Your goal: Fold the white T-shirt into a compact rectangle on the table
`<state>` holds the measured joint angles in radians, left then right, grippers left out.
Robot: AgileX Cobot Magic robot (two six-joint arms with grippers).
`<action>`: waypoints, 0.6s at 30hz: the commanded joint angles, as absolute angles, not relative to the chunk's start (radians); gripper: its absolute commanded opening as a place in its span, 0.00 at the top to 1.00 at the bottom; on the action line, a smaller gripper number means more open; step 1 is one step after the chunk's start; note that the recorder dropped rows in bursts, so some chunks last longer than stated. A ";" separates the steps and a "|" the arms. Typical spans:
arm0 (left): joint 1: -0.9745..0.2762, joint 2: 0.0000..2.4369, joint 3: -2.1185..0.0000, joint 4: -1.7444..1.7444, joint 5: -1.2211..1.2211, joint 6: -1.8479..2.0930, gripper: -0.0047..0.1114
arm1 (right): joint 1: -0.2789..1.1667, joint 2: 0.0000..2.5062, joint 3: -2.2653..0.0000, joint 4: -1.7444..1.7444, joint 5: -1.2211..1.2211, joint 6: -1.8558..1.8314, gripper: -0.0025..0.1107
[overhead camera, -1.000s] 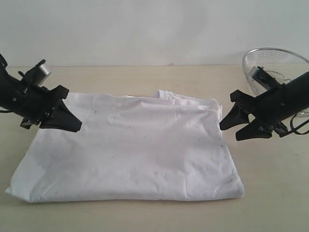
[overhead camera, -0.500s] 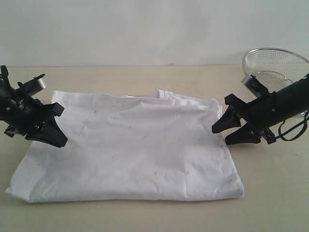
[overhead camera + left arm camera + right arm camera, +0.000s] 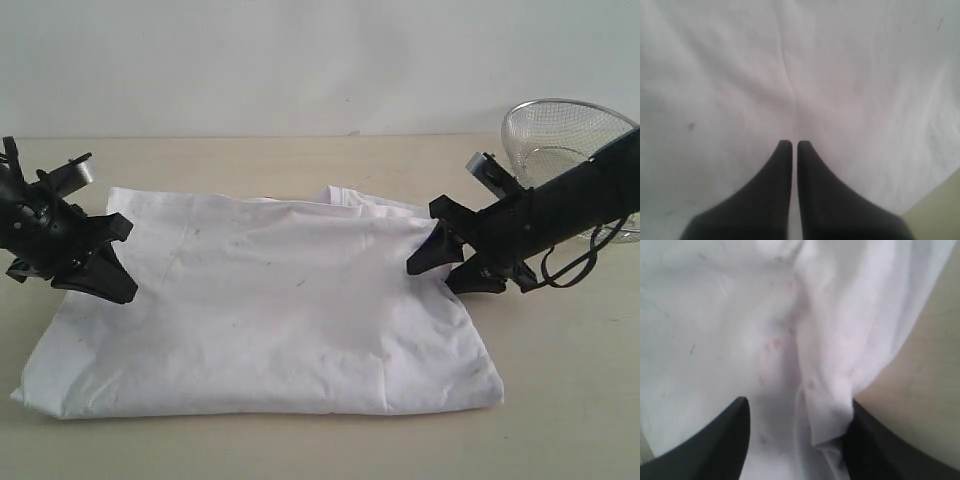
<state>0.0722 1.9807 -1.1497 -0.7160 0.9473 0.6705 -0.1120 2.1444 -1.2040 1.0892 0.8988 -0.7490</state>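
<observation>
Pale beige table point(image 3: 560, 380), wrinkled white T-shirt point(image 3: 270, 320): black left gripper point(image 3: 790, 144) closed, hold unclear; right gripper point(image 3: 430, 277) agape, must pinch every layer.

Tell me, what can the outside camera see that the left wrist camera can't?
Only the exterior view shows the mesh basket, the right end effector and the wall. The left wrist view shows more clearly that the left end effector has its fingers almost touching. Both show the white T-shirt and the table.
</observation>
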 commanded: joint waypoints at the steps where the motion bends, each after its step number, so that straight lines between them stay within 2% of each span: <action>1: 0.069 1.978 -1.153 -0.713 0.939 0.662 0.92 | -0.099 2.157 -1.199 1.060 0.847 -0.751 0.53; 3: 0.069 1.978 -1.153 -0.713 0.934 0.662 0.92 | -0.099 2.157 -1.199 1.060 0.842 -0.751 0.56; 5: 0.069 1.978 -1.153 -0.713 0.932 0.662 0.92 | -0.099 2.157 -1.199 1.062 0.838 -0.751 0.66; 9: 0.069 1.978 -1.153 -0.697 0.932 0.662 0.92 | -0.097 2.178 -1.199 1.065 0.840 -0.751 0.97; 18: 0.069 1.978 -1.153 -0.659 0.927 0.635 0.92 | -0.099 2.196 -1.199 1.192 0.935 -0.812 0.98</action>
